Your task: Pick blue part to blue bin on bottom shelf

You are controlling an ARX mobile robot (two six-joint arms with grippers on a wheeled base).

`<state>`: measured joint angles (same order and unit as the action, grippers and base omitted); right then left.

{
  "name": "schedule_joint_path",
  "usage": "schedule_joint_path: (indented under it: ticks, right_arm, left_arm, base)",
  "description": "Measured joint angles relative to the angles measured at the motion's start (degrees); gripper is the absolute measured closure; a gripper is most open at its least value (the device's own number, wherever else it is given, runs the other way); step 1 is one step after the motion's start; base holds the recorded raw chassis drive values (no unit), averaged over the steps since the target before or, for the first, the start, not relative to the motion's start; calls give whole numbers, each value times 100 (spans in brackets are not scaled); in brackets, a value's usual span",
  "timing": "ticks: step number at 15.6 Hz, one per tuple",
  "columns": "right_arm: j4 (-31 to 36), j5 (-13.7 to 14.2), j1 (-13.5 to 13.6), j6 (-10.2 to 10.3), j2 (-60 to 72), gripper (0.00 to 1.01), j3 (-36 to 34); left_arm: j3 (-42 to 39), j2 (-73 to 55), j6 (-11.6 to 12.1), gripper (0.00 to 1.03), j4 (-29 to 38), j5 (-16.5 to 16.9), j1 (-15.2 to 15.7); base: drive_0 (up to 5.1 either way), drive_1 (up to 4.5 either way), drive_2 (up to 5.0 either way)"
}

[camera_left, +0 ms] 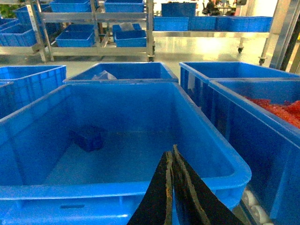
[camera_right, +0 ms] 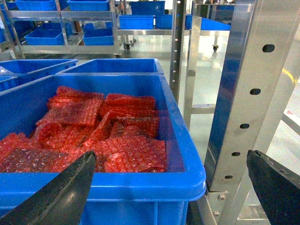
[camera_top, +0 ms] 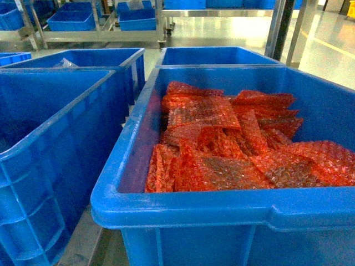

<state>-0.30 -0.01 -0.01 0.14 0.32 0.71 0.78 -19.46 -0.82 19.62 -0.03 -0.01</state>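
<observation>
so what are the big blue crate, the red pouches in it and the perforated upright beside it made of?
Big blue crate: looks like moulded plastic, semi-gloss, judging by the thick rolled rim and soft highlights. Red pouches: seemingly bubble-wrap film, translucent, dimpled all over. Perforated upright: brushed metal, probably steel, with streaky reflections and punched slots.

**Surroundings**

Neighbouring blue crate (camera_left: 140,136) holds a small blue block (camera_left: 87,138) near its left wall. More blue crates (camera_top: 83,61) behind. Perforated steel upright (camera_right: 248,93) at right. Far racks (camera_left: 93,28) carry crates.
</observation>
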Motion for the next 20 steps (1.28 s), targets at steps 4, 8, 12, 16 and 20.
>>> schedule_joint_path:
  ticks: [4, 8, 12, 16, 20]
  right_arm:
    - [0, 0, 0, 2, 0, 3, 0]
    - [0, 0, 0, 2, 0, 3, 0]
    - [-15, 17, 0, 2, 0, 3, 0]
    - [0, 0, 0, 2, 0, 3, 0]
    - [0, 0, 0, 2, 0, 3, 0]
  left_arm:
    - [0, 540, 0, 101, -546, 0, 0]
    - [0, 938, -2, 101, -949, 0, 0]
    - [4, 1886, 13, 101, -2035, 26, 0]
    - [4, 1886, 17, 101, -1993, 0, 0]
    - [4, 1886, 17, 75, -1996, 0, 0]
  base:
    - [0, 0, 0]
    - [0, 0, 0]
    - [0, 0, 0]
    - [0, 0, 0]
    - [0, 0, 0]
